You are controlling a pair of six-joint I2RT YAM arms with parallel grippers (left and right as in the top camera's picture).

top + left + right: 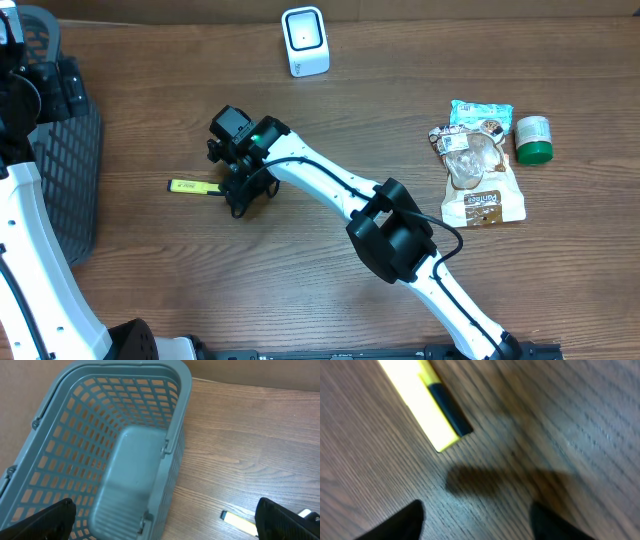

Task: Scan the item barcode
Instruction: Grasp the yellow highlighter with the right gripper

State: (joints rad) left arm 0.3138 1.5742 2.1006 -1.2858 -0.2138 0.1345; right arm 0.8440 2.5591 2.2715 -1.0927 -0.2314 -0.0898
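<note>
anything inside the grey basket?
In the left wrist view the basket shows only bare floor and mesh walls. The left hand's finger covers its near-left corner, so that part can't be checked.

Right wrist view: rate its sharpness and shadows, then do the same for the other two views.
Right wrist view: blurred and soft, yellow stick smeared, dark shadow on the table below it. Left wrist view: sharp, basket evenly lit. Overhead view: crisp, soft shadows, no glare.
</note>
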